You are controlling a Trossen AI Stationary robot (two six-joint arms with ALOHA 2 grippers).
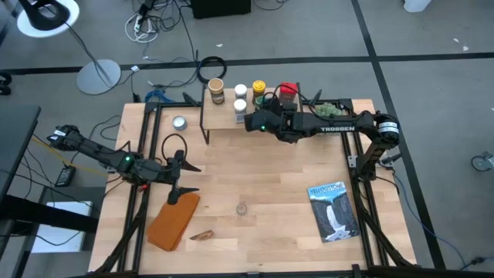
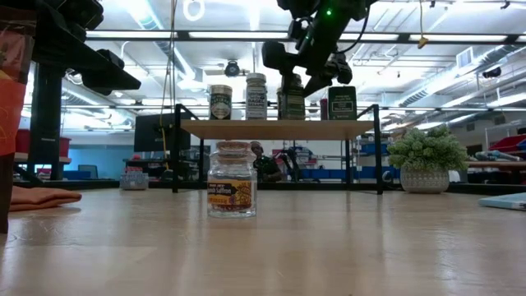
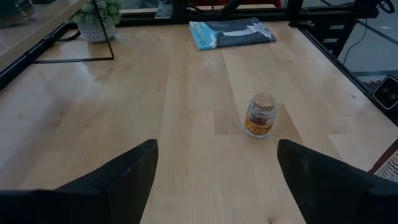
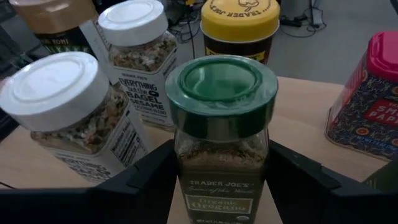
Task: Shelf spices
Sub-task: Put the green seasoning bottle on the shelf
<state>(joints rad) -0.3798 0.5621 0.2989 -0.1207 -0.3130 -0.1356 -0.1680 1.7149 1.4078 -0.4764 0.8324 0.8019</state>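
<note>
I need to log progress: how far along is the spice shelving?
Mostly done: jars with tan, white, yellow and red tops already stand on the shelf. In hand: the right pincer straddles the green-topped oregano jar on the shelf. Left: the small cork-topped jar on the table, ahead of the open left pincer.

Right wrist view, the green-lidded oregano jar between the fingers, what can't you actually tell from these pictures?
- Oregano jar: its base is cut off by the right wrist view's edge, so resting on the shelf or lifted is unclear.
- Right gripper: fingers flank the jar; contact isn't visible.
- High view: the arm covers that jar.
- Low view: shelf labels too small to read.
</note>
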